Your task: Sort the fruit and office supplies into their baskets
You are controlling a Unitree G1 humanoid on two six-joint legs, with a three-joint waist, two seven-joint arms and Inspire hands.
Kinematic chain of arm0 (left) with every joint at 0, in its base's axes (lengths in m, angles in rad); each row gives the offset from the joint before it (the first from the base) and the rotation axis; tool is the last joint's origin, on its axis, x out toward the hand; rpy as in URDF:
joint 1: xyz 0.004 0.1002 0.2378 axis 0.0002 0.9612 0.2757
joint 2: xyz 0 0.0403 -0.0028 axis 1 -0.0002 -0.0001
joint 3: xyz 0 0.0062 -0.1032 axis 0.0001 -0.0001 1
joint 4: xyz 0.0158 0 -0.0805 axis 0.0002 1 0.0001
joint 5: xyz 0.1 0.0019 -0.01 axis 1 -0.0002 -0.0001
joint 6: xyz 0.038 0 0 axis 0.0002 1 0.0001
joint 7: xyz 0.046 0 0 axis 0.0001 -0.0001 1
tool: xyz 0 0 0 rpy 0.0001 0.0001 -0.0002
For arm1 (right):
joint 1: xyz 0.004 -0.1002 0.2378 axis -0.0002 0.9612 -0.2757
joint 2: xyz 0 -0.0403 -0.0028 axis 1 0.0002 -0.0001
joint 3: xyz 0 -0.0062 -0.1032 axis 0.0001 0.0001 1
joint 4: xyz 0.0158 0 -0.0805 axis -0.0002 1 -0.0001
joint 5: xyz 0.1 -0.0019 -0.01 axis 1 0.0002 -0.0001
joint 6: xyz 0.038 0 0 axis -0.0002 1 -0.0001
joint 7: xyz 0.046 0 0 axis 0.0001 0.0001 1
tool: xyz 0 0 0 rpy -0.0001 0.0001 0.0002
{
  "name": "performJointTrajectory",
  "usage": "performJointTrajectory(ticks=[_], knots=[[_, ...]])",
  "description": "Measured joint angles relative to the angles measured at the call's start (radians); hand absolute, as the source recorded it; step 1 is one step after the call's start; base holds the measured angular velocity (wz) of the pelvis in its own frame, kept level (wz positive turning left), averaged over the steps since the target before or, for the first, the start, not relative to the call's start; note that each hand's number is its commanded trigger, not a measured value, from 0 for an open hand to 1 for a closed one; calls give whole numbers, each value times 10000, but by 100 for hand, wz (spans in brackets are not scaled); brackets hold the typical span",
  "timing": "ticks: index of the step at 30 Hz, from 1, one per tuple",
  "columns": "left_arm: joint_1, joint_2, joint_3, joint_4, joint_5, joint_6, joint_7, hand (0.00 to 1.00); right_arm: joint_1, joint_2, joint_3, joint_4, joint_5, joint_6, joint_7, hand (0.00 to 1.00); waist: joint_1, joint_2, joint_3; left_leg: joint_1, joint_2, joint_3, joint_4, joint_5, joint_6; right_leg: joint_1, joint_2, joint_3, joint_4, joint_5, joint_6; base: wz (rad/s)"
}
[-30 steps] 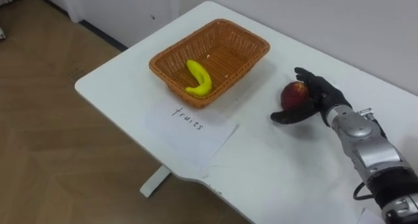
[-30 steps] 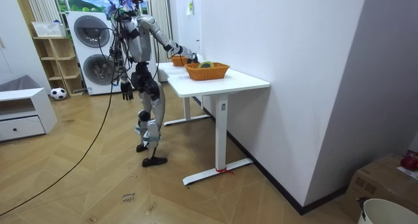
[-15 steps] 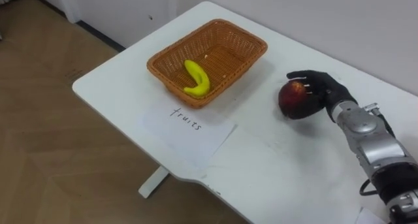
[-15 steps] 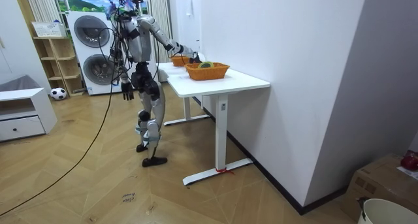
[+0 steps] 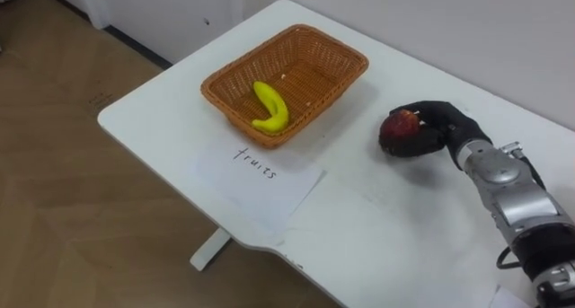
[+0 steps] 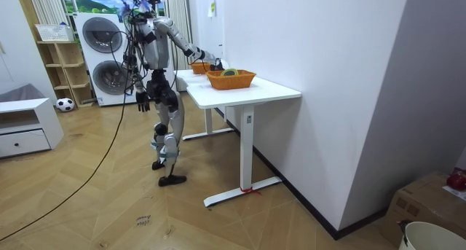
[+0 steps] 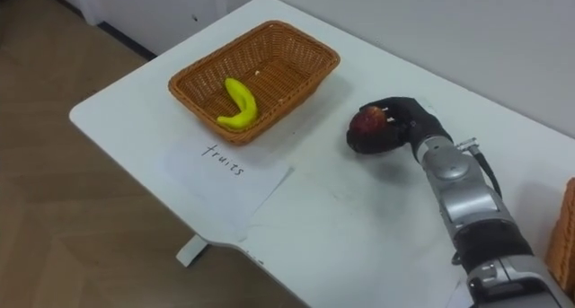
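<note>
A red apple (image 5: 399,127) sits on the white table (image 5: 359,227), to the right of the wicker fruit basket (image 5: 286,80). My right hand (image 5: 442,128) is curled round the apple from its right side, fingers over the top and thumb below. A yellow banana (image 5: 269,109) lies inside the basket. In the right eye view the same apple (image 7: 367,122) shows in my right hand (image 7: 406,124). In the room view my left hand (image 6: 142,103) hangs at my side, fingers relaxed.
A paper sheet (image 5: 259,171) with handwriting lies in front of the fruit basket, near the table's front edge. A second wicker basket's rim (image 7: 566,236) shows at the far right. Bare tabletop stretches between basket and apple. I stand at the table's long side, facing the wall.
My right hand's fingers have curled from spread open behind the apple to wrapped round it. The apple has shifted slightly. The basket and banana have not moved.
</note>
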Motion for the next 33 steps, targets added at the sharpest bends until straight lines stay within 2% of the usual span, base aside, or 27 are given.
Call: performJointTrajectory(ticks=[10,18,23,33], knots=[[-132,4,8,-3,-7,4,-85,0,0,-1,2,59,137,11,138,100,1,-53,0,-7,-1,1,34,0,0,6,5,-30,3,1,-1,0],[-310,186,124,-39,-4,6,-57,0,-247,-13,-1,-218,70,87,136,100,-111,-181,-103,-39,-3,17,10,1,2,-40,0,-29,-3,1,-1,0],[-297,202,116,-7,-5,7,117,0,-702,-18,-9,-289,739,85,-104,100,-292,-207,-118,92,-10,24,8,6,8,102,-5,-21,-16,1,-1,0],[4,201,344,-4,0,-11,251,0,-775,-166,-446,-2221,2045,67,-670,100,-268,-183,-107,174,-10,-3,0,4,7,200,4,-18,-5,1,-1,0]])
